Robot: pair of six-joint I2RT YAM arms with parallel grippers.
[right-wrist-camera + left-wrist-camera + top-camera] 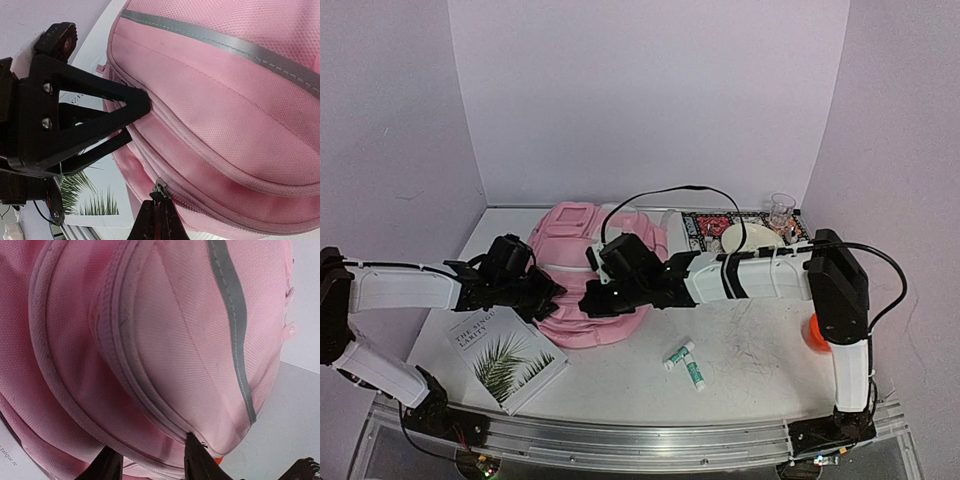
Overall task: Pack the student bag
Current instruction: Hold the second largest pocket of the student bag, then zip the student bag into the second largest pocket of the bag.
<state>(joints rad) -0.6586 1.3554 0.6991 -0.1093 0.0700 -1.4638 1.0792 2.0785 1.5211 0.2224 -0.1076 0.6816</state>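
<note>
The pink student bag (570,235) lies on the table between my two grippers. It fills the left wrist view (165,340) and the right wrist view (225,110). My left gripper (552,295) grips the bag's near left edge. Its jaws stand partly apart with a thick fold of pink fabric between them (152,460). It also shows in the right wrist view (135,120). My right gripper (590,300) is shut on the metal zipper pull (160,187) of a lower zip on the bag's near side (159,210).
A book with a palm picture (505,360) lies at the front left, beside the bag. Two green-capped white tubes (685,362) lie front centre. An orange object (815,335) sits by the right arm. A patterned tray (705,225), a pale plate (750,238) and a glass (780,210) stand back right.
</note>
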